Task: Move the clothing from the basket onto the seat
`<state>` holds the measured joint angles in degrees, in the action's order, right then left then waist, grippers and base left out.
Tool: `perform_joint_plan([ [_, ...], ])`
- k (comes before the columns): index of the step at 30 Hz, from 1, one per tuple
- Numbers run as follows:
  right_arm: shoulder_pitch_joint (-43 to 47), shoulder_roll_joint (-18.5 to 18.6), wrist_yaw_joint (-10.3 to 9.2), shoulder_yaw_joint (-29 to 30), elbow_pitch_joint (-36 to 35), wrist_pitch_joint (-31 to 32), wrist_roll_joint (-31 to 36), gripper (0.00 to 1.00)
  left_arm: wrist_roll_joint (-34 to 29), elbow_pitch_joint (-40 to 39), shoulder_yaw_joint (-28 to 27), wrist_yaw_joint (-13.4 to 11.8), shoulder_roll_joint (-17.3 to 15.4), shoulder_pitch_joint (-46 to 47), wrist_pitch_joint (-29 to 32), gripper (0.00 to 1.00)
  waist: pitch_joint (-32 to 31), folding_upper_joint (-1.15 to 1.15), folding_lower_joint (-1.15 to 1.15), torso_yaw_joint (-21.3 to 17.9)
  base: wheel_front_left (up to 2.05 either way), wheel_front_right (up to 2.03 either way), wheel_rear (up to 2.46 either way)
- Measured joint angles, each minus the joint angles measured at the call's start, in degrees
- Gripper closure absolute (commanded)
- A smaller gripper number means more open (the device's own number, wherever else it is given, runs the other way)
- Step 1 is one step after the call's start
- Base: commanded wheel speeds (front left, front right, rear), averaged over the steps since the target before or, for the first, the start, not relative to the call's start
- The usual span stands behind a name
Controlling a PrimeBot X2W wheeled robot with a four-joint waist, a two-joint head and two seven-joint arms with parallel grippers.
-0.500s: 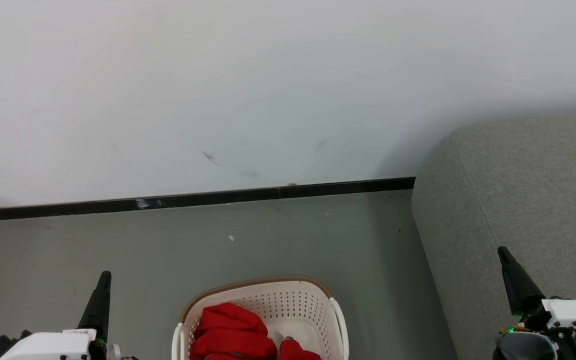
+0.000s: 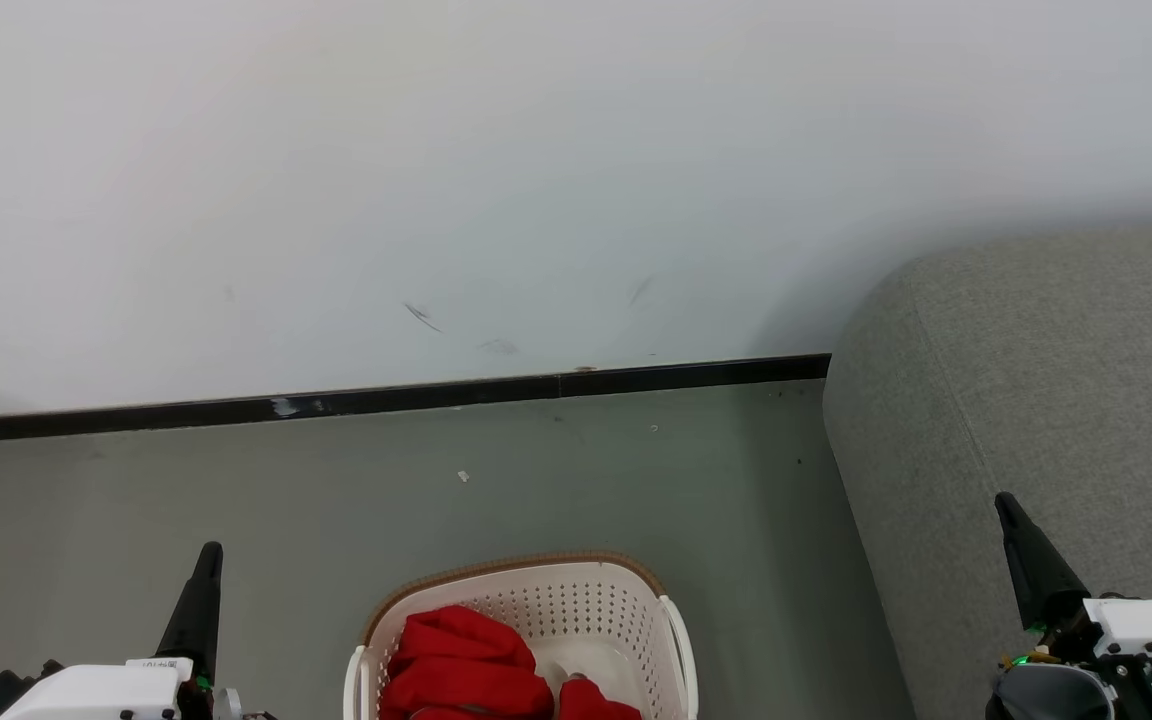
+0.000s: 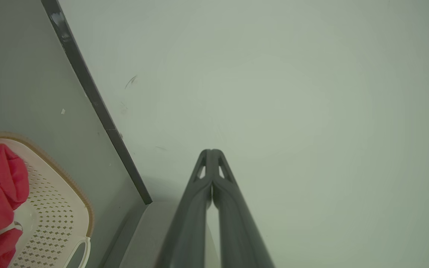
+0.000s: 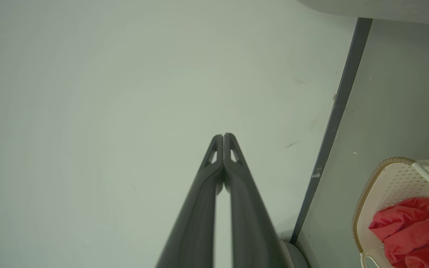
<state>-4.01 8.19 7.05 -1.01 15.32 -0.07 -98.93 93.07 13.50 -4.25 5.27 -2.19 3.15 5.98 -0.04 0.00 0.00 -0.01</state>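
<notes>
Both of your end effectors are pinched narrow and carry nothing. In each wrist view the 2 dark fingers meet at their tips, with bare wall (image 2: 536,180) beyond them. So both arms are aimed forward at the wall, not down at the load.

The clothing (image 2: 461,660) lies inside the basket (image 2: 521,561), which stands on the floor (image 2: 636,470) at the bottom middle of the head view, cut by the frame edge. The red folds are heaped toward the basket's left half, and pale perforated wall is bare on its right. You cannot separate 1 garment from another here, and no lettering or trim shows.

The pile sits between the 2 arms and lower than both fingertips. From the left end effector (image 2: 208,556) it lies to the right and back toward the robot's body. From the right end effector (image 2: 1006,502) it lies to the left, well apart, with the basket's right handle and a strip of floor between. The left arm looks the nearer, and the heap leans its way.

The seat (image 2: 1036,380) fills the right side, its rounded corner near the skirting board (image 2: 436,398). The right fingers already stand in front of its grey fabric. The basket is well apart from the seat's flank, with floor between them.

Your next move likely calls for spreading the fingers, tipping the wrist downward and reaching in over the brown rim. The basket's long axis appears to run away from the robot, though the crop hides its near end.
</notes>
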Motion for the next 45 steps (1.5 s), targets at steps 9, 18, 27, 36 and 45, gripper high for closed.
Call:
perform_joint_plan([
  [9, 0.4, -0.3, -0.02, 0.0, 0.5, 0.0, 0.1, 1.00, 0.0, 0.6, 0.1, 0.0, 0.3, -0.3, 0.0, 1.00, 0.0, 0.00, 0.00, 0.0, 0.00, 0.00, 0.00],
  [18, 2.6, -1.9, -0.07, -0.3, 1.8, 0.0, 0.2, 0.00, 0.1, 2.5, 0.2, -0.1, 1.6, -2.4, -0.5, 0.00, 0.0, 0.00, 0.00, 0.0, 0.00, 0.00, 0.00],
  [27, 2.5, -1.9, -0.07, -0.3, 0.0, -1.3, 1.2, 0.00, 0.1, 2.2, 0.1, -0.1, 1.5, -2.3, -2.1, 0.00, 0.1, 0.00, 0.01, 0.0, 0.00, 0.00, 0.00],
  [36, 2.4, -2.0, -0.07, -0.8, -1.7, -2.6, 3.8, 0.00, -1.8, 0.3, 0.2, 0.0, 1.2, -1.7, -4.0, 0.00, 0.0, 0.00, 0.20, -0.1, 0.00, 0.00, 0.00],
  [45, 2.1, -0.4, -0.07, -1.7, -4.0, -4.1, 9.8, 0.00, -7.4, -1.4, 1.6, 0.1, -0.9, -1.4, -6.1, 0.00, -0.2, 0.00, 0.46, -0.2, 0.00, 0.00, 0.00],
])
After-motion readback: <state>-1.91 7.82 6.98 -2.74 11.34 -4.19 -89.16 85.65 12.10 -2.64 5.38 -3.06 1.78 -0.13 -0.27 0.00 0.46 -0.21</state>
